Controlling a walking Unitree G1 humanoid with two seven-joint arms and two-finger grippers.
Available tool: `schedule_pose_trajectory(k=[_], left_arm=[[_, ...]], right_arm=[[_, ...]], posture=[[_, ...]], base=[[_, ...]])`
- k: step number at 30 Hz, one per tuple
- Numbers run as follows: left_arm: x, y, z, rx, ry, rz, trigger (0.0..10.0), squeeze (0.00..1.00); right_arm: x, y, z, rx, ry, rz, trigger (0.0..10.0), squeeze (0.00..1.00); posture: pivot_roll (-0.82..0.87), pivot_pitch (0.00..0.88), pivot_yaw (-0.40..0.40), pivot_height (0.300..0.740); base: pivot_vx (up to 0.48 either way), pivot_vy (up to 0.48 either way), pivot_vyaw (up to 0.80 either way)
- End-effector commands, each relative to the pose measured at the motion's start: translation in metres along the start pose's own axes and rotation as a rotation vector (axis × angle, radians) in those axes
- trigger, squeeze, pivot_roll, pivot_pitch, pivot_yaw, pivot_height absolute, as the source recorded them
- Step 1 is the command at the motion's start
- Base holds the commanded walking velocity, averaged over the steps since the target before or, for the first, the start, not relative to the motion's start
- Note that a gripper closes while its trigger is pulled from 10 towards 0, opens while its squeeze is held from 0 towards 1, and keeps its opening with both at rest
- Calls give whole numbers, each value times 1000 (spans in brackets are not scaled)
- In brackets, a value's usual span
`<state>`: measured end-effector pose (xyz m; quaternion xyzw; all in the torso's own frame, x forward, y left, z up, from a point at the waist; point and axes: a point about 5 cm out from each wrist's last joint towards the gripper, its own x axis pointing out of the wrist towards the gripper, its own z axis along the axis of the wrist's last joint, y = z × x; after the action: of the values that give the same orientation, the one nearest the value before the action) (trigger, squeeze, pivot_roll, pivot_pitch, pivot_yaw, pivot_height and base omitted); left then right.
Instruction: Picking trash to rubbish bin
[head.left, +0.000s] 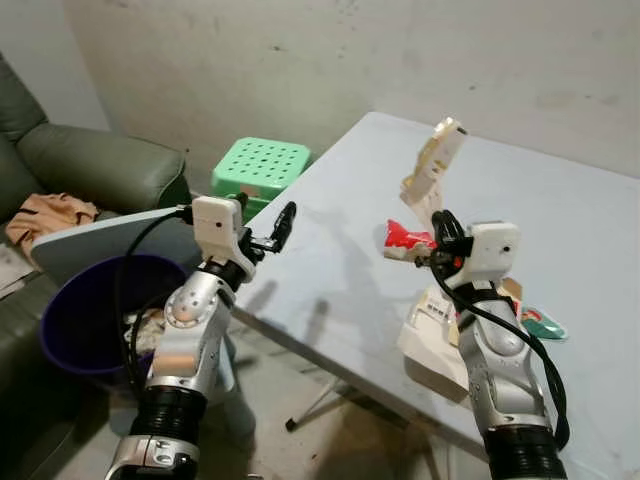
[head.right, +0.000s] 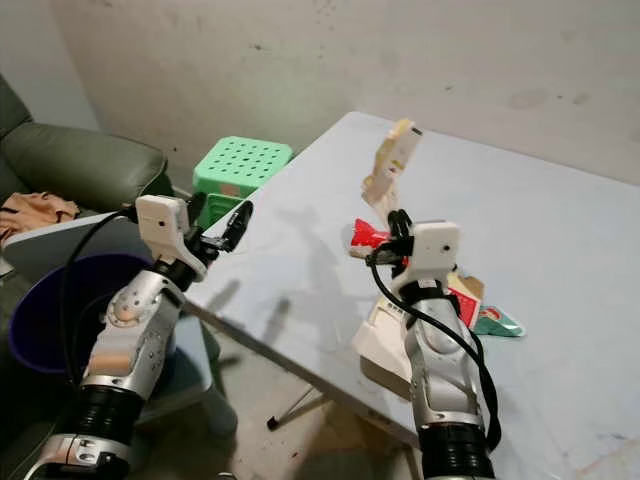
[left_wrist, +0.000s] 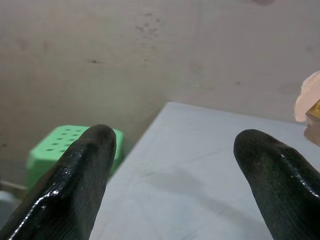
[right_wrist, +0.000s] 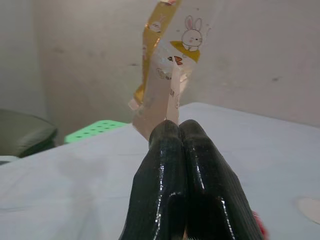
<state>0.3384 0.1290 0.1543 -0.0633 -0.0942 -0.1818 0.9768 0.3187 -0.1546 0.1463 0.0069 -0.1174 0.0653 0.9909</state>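
My right gripper (head.left: 441, 218) is raised over the grey table (head.left: 340, 280) and is shut on a cream and yellow snack wrapper (head.left: 436, 162). The wrapper has a rabbit print (right_wrist: 189, 37) and sticks up from the pressed-together fingertips (right_wrist: 172, 137). Just left of that wrist a red wrapper (head.left: 404, 238) lies on the table. My left gripper (head.left: 281, 224) hovers at the table's left edge, open, with nothing between its fingers (left_wrist: 87, 170). The purple rubbish bin (head.left: 70, 325) stands on a small blue-grey stool to the left, below my left arm.
A grey board (head.left: 100, 240) leans over the bin's far rim. A green stool (head.left: 260, 165) stands beyond the table's corner, and a green sofa (head.left: 95, 165) with an orange cloth (head.left: 50, 215) is at far left. White paper packaging (head.left: 428, 335) and a green-red packet (head.left: 540, 323) lie near my right arm.
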Motion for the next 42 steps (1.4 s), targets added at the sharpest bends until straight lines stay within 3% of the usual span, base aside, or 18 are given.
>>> schedule_pose_trajectory(k=[1,42], left_arm=[[4,-1,4,11,-10,-7,10000,0],[12,-2,-1,32,25,-5,10000,0]], right_arm=[[0,-1,3,-11,-3,-5,10000,0],[3,5,2,-31,15,34,10000,0]], posture=[[43,20,-16,715],[32,0,-17,715]], base=[[0,0,800],[0,0,800]])
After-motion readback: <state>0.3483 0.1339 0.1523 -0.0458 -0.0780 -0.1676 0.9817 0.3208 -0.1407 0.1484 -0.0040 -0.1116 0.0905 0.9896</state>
